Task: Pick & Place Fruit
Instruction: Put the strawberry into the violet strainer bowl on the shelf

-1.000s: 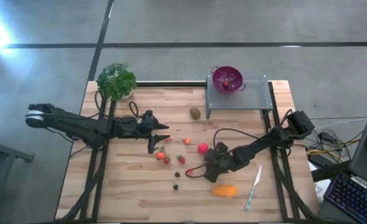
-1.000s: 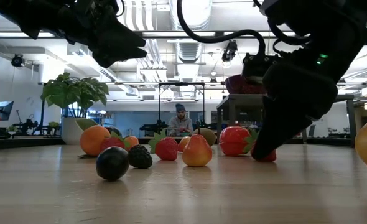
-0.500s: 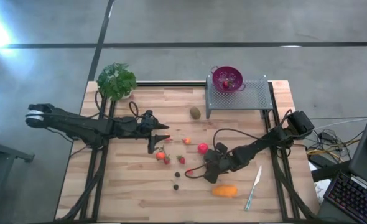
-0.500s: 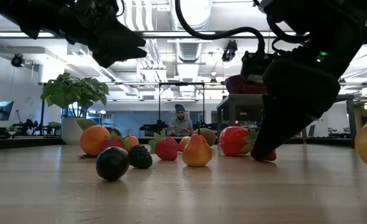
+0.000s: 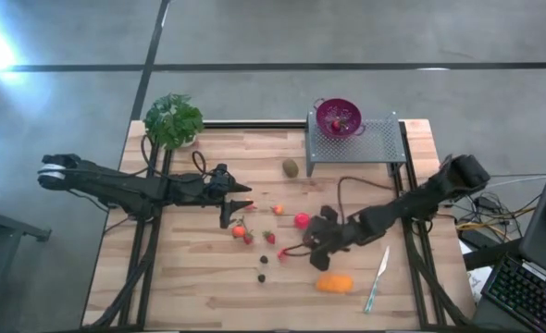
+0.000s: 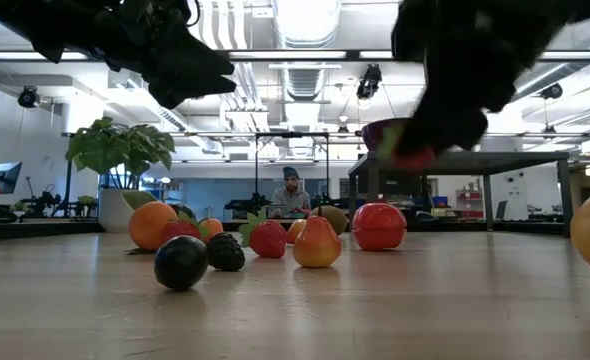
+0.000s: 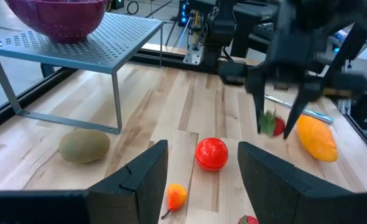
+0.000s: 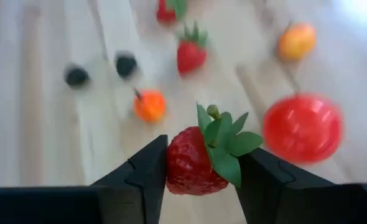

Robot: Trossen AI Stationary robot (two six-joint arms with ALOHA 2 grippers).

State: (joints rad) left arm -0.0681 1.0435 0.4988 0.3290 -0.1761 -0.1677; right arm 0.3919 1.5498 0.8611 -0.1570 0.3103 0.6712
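My right gripper (image 8: 202,180) is shut on a red strawberry (image 8: 197,160) with green leaves and hangs above the table's middle (image 5: 287,251); the low view shows the strawberry (image 6: 412,156) well off the wood. My left gripper (image 7: 199,180) is open and hovers left of centre (image 5: 237,205), touching nothing. On the table rest a pink-red ball (image 5: 302,220), a kiwi (image 5: 291,167), an oblong orange piece (image 5: 335,283), more strawberries (image 5: 270,238), a small orange fruit (image 5: 239,230) and dark berries (image 5: 263,268). My right gripper pinches the strawberry's red body (image 8: 174,163) between its two fingers (image 8: 147,177), one on each side. The leafy top (image 8: 228,143) stands free above the fingers. The left wrist view shows the fingers pointing down from above (image 7: 274,118). The strawberry is lifted clear of the table.
A purple colander (image 5: 338,117) with red fruit inside stands on a grey mesh rack (image 5: 379,141) at the far right. A slim pale knife (image 5: 377,277) lies near the right edge, a green plant (image 5: 173,120) at the far left corner. A person shows far behind (image 6: 291,190).
My right gripper has risen from the table top with the strawberry, which went from touching the wood to hanging clear above it. The arm's far joints have swung toward the right edge. The left arm has kept still.
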